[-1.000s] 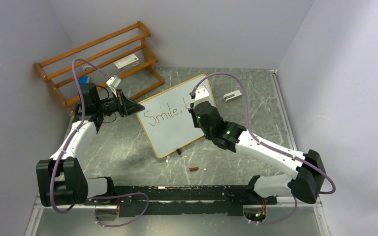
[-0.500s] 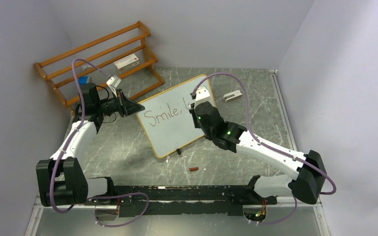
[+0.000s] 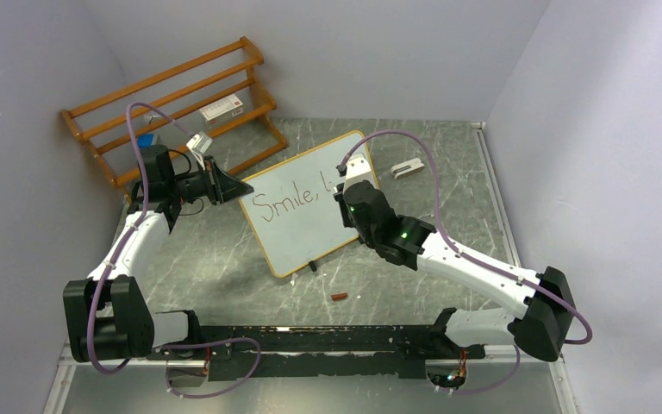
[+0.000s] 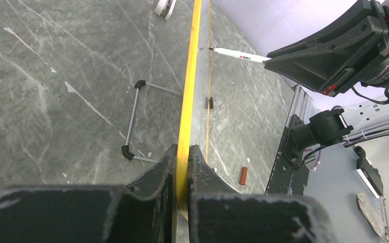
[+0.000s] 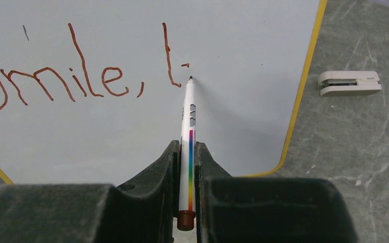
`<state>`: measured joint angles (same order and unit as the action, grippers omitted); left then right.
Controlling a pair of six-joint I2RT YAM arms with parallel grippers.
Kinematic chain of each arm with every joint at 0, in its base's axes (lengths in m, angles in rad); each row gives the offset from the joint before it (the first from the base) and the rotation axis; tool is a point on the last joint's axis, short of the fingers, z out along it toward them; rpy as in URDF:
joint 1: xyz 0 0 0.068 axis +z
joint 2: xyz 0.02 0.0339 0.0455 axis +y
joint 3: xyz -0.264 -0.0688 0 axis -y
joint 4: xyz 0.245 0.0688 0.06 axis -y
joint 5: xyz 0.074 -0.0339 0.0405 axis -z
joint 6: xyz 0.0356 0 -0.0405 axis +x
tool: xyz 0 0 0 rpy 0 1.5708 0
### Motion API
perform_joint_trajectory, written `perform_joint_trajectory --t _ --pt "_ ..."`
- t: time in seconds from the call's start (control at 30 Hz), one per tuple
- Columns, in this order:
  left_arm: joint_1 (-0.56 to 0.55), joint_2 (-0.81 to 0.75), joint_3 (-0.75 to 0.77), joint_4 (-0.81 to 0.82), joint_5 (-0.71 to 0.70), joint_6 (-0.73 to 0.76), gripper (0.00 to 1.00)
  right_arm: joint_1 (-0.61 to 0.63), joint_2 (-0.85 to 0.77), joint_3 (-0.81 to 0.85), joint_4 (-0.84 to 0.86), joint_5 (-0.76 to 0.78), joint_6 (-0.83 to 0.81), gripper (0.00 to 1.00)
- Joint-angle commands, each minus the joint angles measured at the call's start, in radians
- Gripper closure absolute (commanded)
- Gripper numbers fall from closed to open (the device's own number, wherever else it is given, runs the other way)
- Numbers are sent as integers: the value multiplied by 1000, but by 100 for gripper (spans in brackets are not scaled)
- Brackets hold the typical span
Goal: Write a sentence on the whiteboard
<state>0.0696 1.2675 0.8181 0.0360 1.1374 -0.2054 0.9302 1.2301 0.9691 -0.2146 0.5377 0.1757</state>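
Only the right arm has shifted since a second ago: its wrist and elbow sit slightly further right, while the board and the left arm stay as they were.

The rectangular white whiteboard with rounded corners and a thin light-wood frame (image 3: 303,226) stands at mid-table, its far corner toward the far edge of the grey marbled table (image 3: 215,259). The left gripper (image 3: 241,188) is clamped on the frame at the board's left corner; its wrist view shows the board edge-on, pinched between both fingers.

The right gripper (image 5: 187,147) is closed on a white marker with a rainbow stripe and a brown end (image 5: 188,114). The marker's tip touches the board just right of the foot of the last stroke.

The thin dark handwritten sentence (image 3: 284,204) so far reads "Smile," followed by one tall stroke and a short dash; in the right wrist view the ink looks reddish brown.

An orange-brown slatted wooden rack (image 3: 172,95) stands at the table's far left corner. A small white flat clip-like object (image 3: 407,169) lies beyond the board's right corner. A small reddish-brown cap (image 3: 340,297) lies toward the near edge.
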Motion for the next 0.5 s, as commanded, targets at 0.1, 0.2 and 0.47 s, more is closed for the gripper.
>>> perform_joint_trajectory --t 0.1,0.2,0.47 --pt "12 30 -2 -34 -105 93 95 -8 2 -4 37 -2 3 100" --pt "12 31 -4 -35 -105 93 95 -7 10 0 46 -1 0 100" --pt "12 33 -3 -35 -105 93 95 -7 33 9 54 -3 -5 100"
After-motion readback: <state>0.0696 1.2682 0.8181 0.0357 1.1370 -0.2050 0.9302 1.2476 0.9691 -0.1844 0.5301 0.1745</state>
